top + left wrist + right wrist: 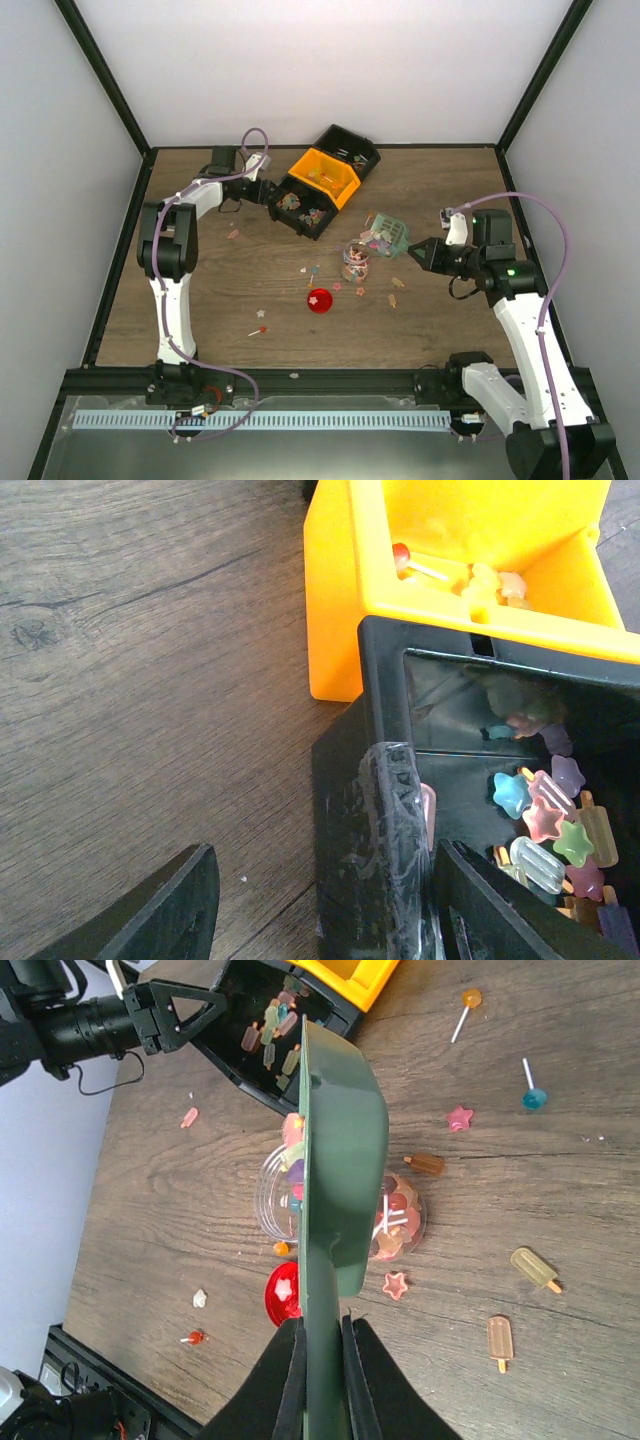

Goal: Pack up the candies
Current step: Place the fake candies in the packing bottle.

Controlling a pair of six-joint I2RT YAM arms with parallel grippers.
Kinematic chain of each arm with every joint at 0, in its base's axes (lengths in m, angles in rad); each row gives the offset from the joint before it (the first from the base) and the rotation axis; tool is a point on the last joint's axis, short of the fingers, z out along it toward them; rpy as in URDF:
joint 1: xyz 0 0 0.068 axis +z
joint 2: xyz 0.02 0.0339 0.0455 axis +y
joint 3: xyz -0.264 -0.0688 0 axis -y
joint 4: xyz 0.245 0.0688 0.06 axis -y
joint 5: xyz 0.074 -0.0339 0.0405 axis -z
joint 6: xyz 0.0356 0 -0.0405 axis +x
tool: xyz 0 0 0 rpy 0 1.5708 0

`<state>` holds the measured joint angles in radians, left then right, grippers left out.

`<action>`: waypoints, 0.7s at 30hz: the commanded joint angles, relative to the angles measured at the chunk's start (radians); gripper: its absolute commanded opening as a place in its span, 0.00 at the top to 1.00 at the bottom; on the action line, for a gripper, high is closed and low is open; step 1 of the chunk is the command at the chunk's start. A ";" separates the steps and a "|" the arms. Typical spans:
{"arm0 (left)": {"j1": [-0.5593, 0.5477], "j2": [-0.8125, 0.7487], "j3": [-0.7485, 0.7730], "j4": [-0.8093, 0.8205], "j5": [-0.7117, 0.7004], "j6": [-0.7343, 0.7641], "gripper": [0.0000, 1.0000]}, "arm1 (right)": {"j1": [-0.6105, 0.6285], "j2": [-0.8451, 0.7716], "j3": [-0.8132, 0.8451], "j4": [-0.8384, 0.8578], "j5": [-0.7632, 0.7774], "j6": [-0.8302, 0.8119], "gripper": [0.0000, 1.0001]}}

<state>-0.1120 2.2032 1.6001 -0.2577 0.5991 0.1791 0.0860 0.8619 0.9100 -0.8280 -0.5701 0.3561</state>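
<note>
Top external view, nearest the arm bases: loose candies [258, 330] lie scattered on the wooden table [450, 330]. A lollipop is closest, then stars and ice-lolly shapes around a round red lid [319, 300] that lies flat with a star on it. Just beyond the lid stands a clear jar [355, 262], open-topped and partly filled with sweets.

The right gripper [410, 254] reaches in from the right, its fingers [272, 1390] pinched tight on the handle of a green slotted scoop [386, 234]. The scoop's bowl hangs tilted above the jar mouth, and in the right wrist view a few sweets show at its edge.

Farther back, the left gripper [268, 190] sits at the corner of a black bin [305, 210]. Its jaws are roughly half spread astride the bin's side wall, one finger inside against the wall and the other outside and clear of it, so nothing is clamped. More stars and lollies fill that bin, and some lie in the orange bin [322, 175] touching it behind.
</note>
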 commanded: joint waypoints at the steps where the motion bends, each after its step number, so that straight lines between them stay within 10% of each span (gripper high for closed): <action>1: 0.005 0.001 -0.024 -0.015 0.000 0.005 0.40 | 0.037 0.005 0.055 -0.010 0.041 -0.001 0.99; 21: 0.009 0.003 -0.023 -0.015 0.000 0.005 0.40 | 0.080 0.015 0.095 -0.050 0.085 0.003 0.99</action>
<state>-0.1108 2.2032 1.5993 -0.2562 0.6006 0.1787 0.1421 0.8772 0.9417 -0.8555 -0.5098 0.3592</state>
